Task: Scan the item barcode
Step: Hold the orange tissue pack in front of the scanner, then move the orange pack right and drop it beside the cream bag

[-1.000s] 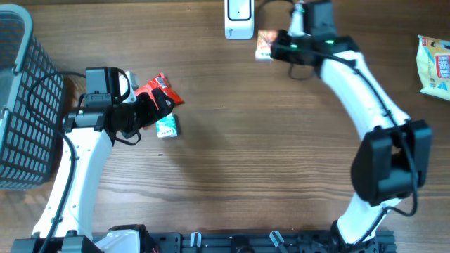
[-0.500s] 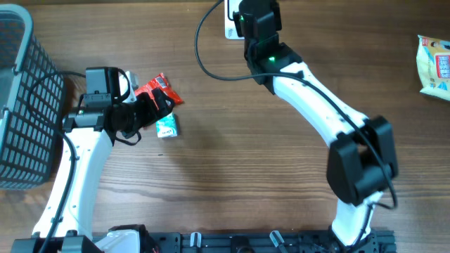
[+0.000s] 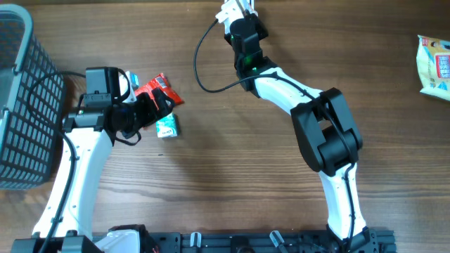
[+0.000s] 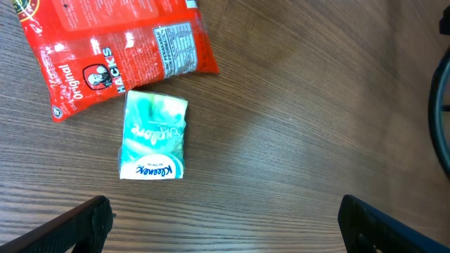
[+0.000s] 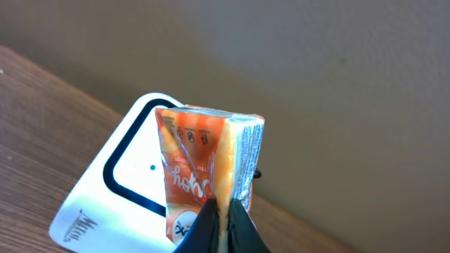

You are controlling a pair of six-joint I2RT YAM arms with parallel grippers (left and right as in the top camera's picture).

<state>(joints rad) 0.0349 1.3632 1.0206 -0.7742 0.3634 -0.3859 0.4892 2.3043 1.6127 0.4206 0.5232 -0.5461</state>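
The right tool [image 5: 223, 219] is clenched on the bottom edge of the orange pack [image 5: 207, 165], a small glossy film-wrapped block with a folded side seam. It holds the pack upright, lifted off the bench [image 3: 232, 183], at the 12 o'clock edge. Just behind the pack stands the scanner [image 5: 116, 193], a smooth white plastic slab with rounded corners and a black-outlined window.

The left tool [image 4: 225, 228] is released, its dark fingers spread wide above the wood-grain top at 9 o'clock. Between them lies a soft green tissue pack [image 4: 154, 135], flat and rectangular, with a crinkled red foil bag [image 4: 105, 49] just beside it at its 12 o'clock. A grey slotted plastic basket [image 3: 21, 105] sits farther out at 9 o'clock, and a yellow bag [image 3: 434, 63] lies at 2 o'clock.
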